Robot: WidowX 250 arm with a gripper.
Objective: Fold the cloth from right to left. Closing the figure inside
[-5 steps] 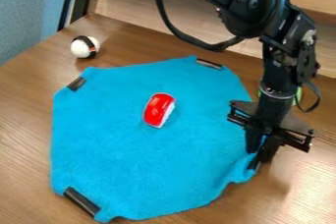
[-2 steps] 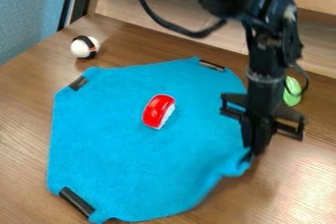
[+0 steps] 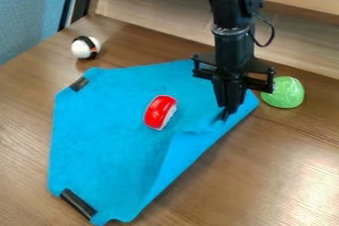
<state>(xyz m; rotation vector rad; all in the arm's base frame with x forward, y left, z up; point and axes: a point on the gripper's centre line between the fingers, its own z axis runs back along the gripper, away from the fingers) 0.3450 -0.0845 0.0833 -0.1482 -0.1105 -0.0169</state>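
Note:
Above the right part of the blue cloth hangs the black gripper, shut on the cloth's right corner, which is drawn up and inward. From the gripper down to the front edge the cloth's right side is turned over in a slanting fold. The red and white figure lies uncovered on the flat middle of the cloth, left of the gripper and apart from it.
Behind and right of the gripper a green object rests on the wooden table. A white and black ball is at the back left. A wooden ledge runs along the back.
The gripper has moved left and toward the back, taking the cloth's right corner with it. The right side of the cloth has turned inward, and the green object has come into fuller view.

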